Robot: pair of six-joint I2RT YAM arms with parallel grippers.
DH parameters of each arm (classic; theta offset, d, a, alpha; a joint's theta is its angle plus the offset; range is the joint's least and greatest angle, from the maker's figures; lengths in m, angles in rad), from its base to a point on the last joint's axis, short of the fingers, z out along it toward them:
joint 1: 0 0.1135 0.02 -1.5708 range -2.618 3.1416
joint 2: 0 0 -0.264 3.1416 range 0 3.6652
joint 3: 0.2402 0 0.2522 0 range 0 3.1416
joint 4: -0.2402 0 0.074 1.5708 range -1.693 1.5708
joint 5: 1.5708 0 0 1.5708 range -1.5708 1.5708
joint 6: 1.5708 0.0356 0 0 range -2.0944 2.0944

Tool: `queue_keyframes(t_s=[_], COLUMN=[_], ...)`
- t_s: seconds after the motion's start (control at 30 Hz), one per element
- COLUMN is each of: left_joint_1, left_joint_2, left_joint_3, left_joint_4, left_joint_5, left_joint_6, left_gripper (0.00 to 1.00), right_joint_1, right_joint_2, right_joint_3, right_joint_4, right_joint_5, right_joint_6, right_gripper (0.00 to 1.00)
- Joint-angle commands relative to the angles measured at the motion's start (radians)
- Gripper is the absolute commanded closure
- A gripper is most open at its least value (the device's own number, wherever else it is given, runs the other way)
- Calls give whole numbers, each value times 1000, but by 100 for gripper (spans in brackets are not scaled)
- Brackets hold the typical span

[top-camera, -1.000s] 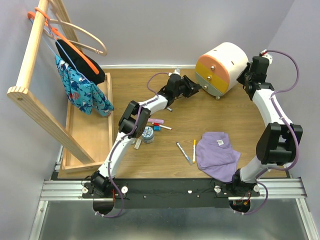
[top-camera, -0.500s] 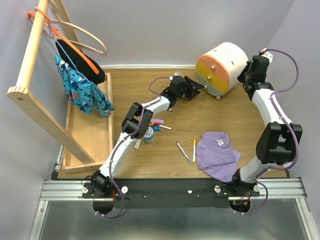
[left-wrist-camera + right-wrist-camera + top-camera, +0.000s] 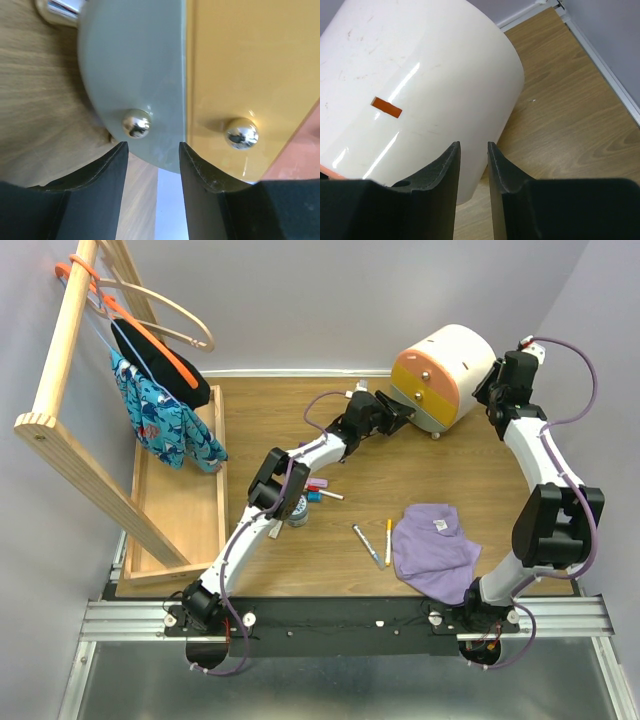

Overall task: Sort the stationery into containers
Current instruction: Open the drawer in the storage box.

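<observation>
The left gripper holds its fingers apart just below the grey drawer, under its knob. Right of that drawer is a yellow drawer; above-left, a metal foot.

Pale grey-lilac walls, brown wood-grain tabletop, tilted wooden clothes rack at left, long wooden tray beneath, aluminium rail along near edge
</observation>
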Motion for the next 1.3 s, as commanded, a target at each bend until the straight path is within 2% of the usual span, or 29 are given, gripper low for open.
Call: queue_keyframes(t_s=[0.0,0.93,1.13,1.27], left_joint_1=[-2,-25,-24,-15], left_joint_2=[42,119,122,105], left_joint_3=[42,149,152,120], left_joint_4=[-3,-28,-22,-2], left_joint_5=[-52,-146,-141,-120], left_joint_6=[8,5,5,0], left_gripper=[46,52,60,72], right_joint_1=[1,1,1,1], right_joint_2=[28,47,47,44], right_joint_3=[25,28,17,19], right_joint_4=[21,36,42,42], right_joint_5=[21,34,34,34], right_joint_6=[-17,-39,-42,-45], right_gripper=[64,64,64,64])
